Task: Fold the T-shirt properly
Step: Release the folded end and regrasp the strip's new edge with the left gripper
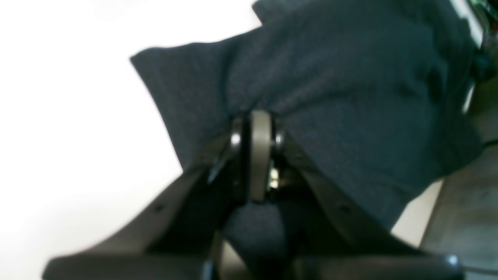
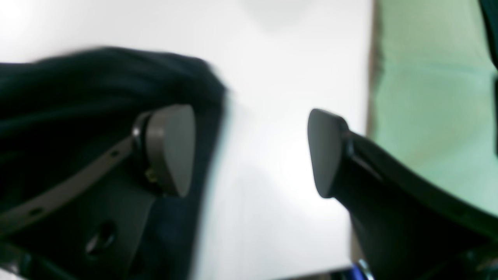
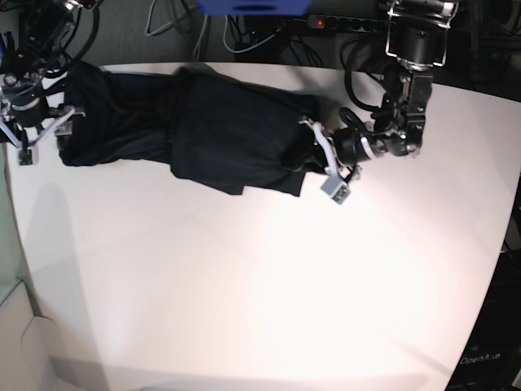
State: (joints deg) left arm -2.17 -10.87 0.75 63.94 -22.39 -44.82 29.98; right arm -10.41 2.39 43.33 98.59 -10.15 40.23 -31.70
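The T-shirt lies stretched along the bench's far edge, long axis running arm to arm. The left end effector pinches one end tight; the right end effector gapes wide, empty, just beside the other end.

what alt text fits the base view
A black T-shirt lies stretched along the far side of a white table. The left tool pinches one end; the right tool stands open at the other.
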